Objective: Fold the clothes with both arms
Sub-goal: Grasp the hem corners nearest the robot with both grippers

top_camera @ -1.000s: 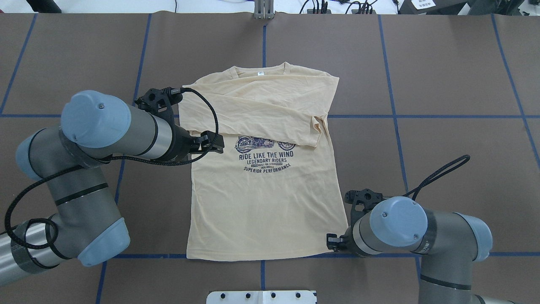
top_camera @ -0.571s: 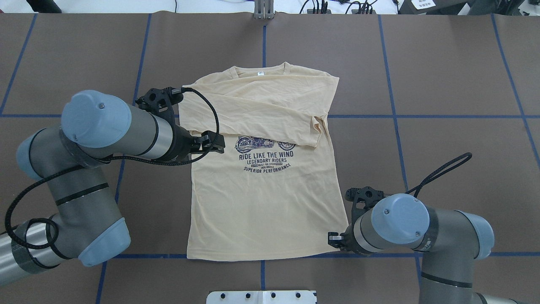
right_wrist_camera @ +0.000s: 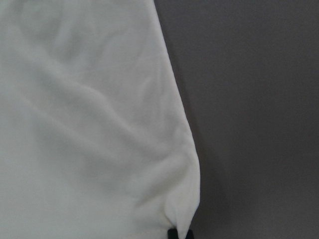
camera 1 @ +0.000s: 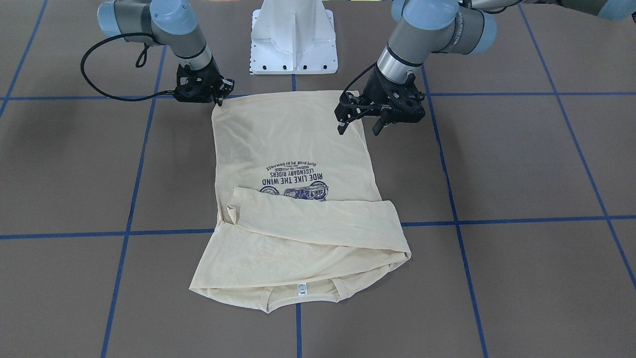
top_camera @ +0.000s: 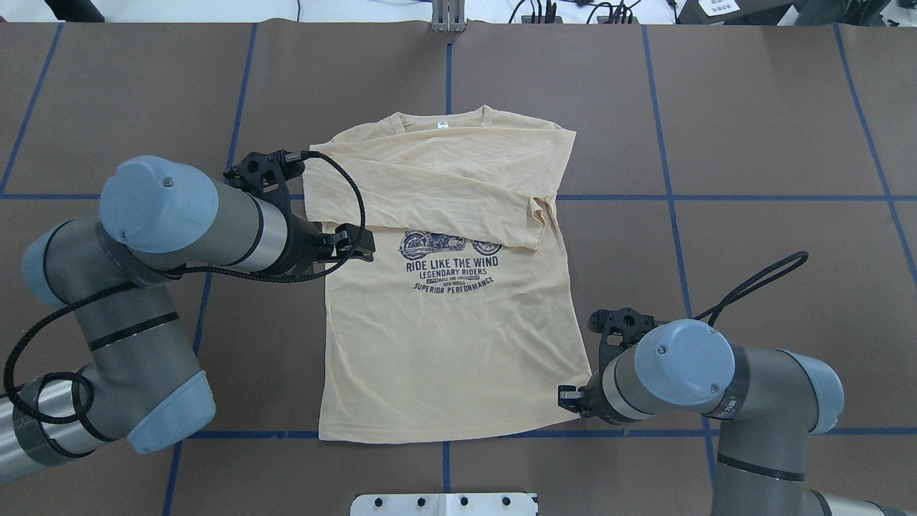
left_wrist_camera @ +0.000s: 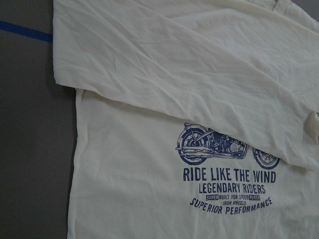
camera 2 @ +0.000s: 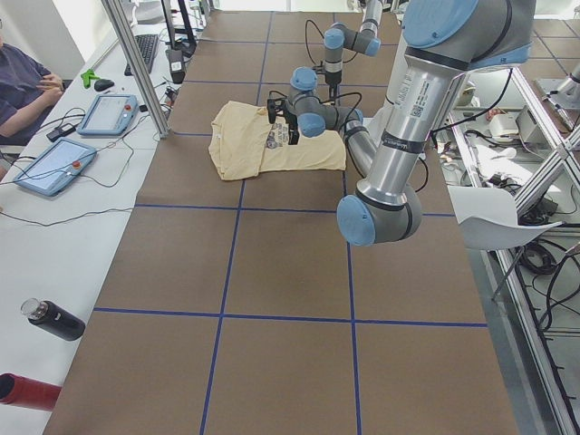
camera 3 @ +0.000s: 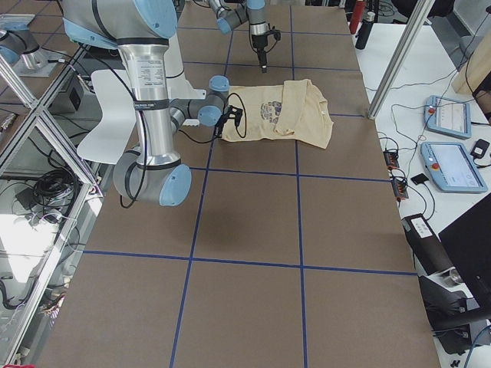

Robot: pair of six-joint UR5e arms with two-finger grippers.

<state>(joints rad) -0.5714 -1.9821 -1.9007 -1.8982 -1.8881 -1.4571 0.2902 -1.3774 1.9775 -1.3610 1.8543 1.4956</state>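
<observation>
The table (top_camera: pixel 774 107) is covered in brown sheeting crossed by blue tape lines (top_camera: pixel 752 198). A cream shirt (top_camera: pixel 444 358) lies flat on it, print up, cloth folded across its chest. A white base pedestal (top_camera: pixel 444 504) stands just beyond the shirt's hem.

On the shirt (left_wrist_camera: pixel 124 164), "RIDE LIKE THE WIND", "LEGENDARY RIDERS", "SUPERIOR PERFORMANCE"

Robotics lab, no doubt. Left arm (top_camera: pixel 229 233), right arm (top_camera: pixel 688 365) flank white pedestal (camera 1: pixel 294 40). Table (camera 2: pixel 290 272) taped in blue grid lines (top_camera: pixel 788 197). Teach pendants (camera 2: pixel 111 113) on white side desk (camera 2: pixel 54 236), aluminium posts (camera 2: pixel 134 63), loose cables (camera 3: pixel 46 184) off table's edge. Person (camera 2: pixel 23 82) seated at desk's far end.
</observation>
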